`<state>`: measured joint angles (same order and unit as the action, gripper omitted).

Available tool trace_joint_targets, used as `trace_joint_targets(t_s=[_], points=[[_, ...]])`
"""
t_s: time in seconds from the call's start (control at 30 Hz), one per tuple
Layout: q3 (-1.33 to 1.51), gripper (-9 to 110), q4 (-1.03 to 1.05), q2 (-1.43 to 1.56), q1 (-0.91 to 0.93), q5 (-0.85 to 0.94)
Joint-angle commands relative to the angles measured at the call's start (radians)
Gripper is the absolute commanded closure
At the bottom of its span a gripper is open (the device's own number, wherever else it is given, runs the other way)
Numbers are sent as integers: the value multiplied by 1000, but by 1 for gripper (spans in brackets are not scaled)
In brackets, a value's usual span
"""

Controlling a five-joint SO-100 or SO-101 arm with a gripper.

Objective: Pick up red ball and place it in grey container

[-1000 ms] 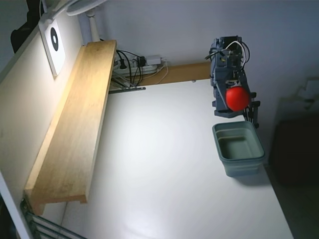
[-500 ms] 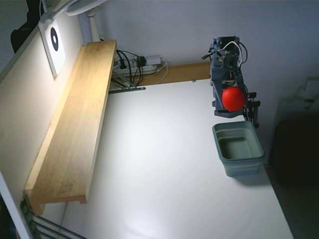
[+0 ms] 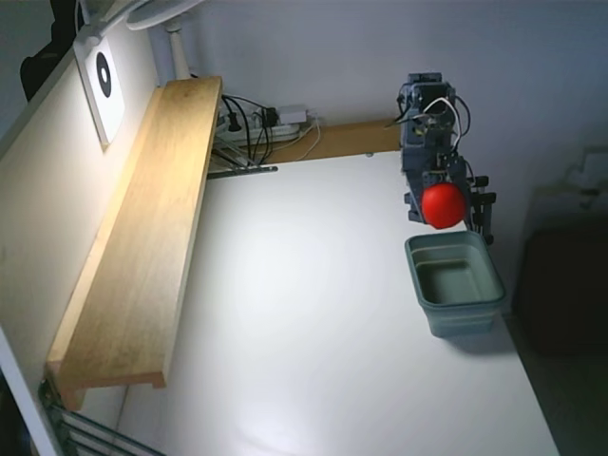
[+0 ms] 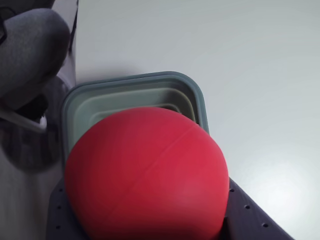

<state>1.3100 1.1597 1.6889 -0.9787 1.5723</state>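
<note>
The red ball point(image 3: 444, 205) hangs in the air in the fixed view, held by my gripper point(image 3: 443, 211), which is shut on it just above the far rim of the grey container point(image 3: 456, 283). In the wrist view the red ball point(image 4: 147, 172) fills the lower middle, and the grey container point(image 4: 195, 97) lies directly behind it with its open mouth showing. The gripper point(image 4: 150, 220) shows there only as blue-grey plates at the bottom edge on both sides of the ball. The tub looks empty.
A long wooden shelf point(image 3: 142, 237) runs along the left wall. Cables and a power strip point(image 3: 266, 122) lie at the back. The white table point(image 3: 313, 313) spreads left of the tub, whose right side is close to the table's right edge.
The ball and gripper have shifted slightly left and then down, closer to the tub's far rim. The tub has not moved.
</note>
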Motion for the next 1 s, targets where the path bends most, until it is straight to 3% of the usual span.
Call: trace_joint_targets(t_s=[0.0,0.4,0.43,0.97], points=[[48,78,-47,82,-5,-2],[256,78,-204,134,-5,-2],[274,63,-219,137,-5,-2],[349,63,-280,150,-4,-2]])
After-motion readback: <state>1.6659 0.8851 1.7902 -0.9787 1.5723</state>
